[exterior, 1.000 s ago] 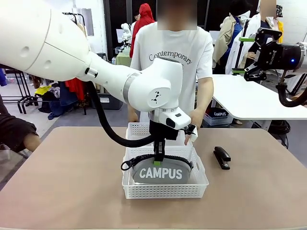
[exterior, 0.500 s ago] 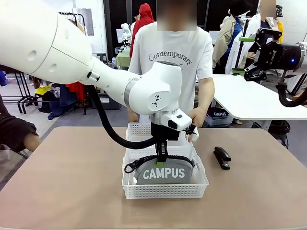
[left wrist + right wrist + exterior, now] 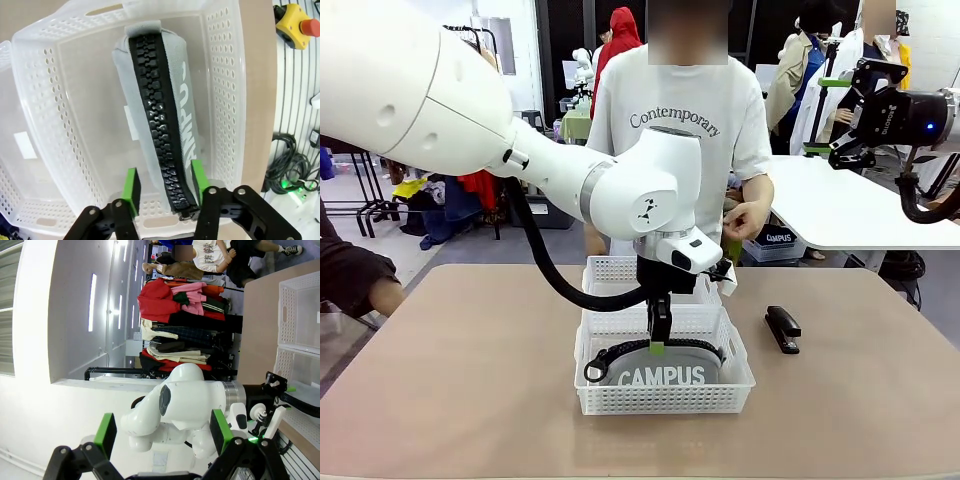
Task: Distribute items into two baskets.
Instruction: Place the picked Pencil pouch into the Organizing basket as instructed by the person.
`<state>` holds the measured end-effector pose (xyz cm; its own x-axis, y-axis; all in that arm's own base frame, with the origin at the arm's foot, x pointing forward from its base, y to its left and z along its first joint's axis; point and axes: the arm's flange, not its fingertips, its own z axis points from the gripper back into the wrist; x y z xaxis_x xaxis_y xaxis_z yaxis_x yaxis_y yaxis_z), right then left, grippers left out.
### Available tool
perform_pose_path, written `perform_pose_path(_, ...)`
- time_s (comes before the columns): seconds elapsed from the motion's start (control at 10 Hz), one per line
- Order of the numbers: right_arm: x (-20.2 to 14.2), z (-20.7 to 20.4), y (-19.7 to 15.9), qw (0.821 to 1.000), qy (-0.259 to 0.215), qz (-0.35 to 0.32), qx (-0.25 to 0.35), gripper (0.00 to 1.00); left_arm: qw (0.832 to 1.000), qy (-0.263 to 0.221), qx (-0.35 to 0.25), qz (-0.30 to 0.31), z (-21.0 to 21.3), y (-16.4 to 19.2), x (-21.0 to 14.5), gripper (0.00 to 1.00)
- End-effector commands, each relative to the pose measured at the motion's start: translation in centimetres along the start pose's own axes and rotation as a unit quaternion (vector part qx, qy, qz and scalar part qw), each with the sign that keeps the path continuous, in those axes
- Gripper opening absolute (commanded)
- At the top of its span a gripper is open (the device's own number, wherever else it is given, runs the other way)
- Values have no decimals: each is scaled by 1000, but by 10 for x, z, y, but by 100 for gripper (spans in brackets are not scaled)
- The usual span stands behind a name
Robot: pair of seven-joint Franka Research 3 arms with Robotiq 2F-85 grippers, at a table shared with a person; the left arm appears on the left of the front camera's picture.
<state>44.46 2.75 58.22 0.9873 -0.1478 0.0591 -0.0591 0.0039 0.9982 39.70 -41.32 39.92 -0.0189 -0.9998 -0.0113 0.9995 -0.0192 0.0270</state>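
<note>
- The pouch (image 3: 660, 375) lay inside the near basket (image 3: 665, 402).
- The left tool (image 3: 658, 346) stood part-open above it, with green pads (image 3: 131, 186) astride the zip end and gripping nothing.
- The second basket (image 3: 610, 268) sat just beside the near basket, at 12 o'clock.
- The stapler (image 3: 782, 328) lay on the surface (image 3: 470, 380) at 3 o'clock from the near basket.
- The right tool (image 3: 162, 430) hung wide open and empty.

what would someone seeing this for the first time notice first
The big white left arm reaching over the table, its left gripper open astride the grey CAMPUS pouch sitting in the near basket. Next, the black stapler on the table right of that basket, and the right gripper held high, open, at far right.
</note>
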Motion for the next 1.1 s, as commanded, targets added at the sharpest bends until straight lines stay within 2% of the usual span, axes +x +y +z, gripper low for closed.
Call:
perform_pose_path(0.0, 0, 0, 2, 1000, -2, 1, 2, 100, 1000, -3, 8, -10, 2, -6, -7, 100)
perform_pose_path(0.7, 0, 0, 2, 1000, -2, 1, 2, 100, 1000, -12, 17, -9, 29, -13, -5, 100)
perform_pose_path(0.8, 0, 0, 2, 1000, -2, 1, 2, 100, 1000, -10, 16, -11, 30, -13, -5, 100)
perform_pose_path(0.9, 0, 0, 2, 1000, -2, 1, 2, 100, 999, 13, 32, -36, 36, -18, -4, 100)
perform_pose_path(1.0, 0, 0, 2, 1000, -2, 1, 2, 100, 1000, -9, 23, -5, 29, -7, 1, 100)
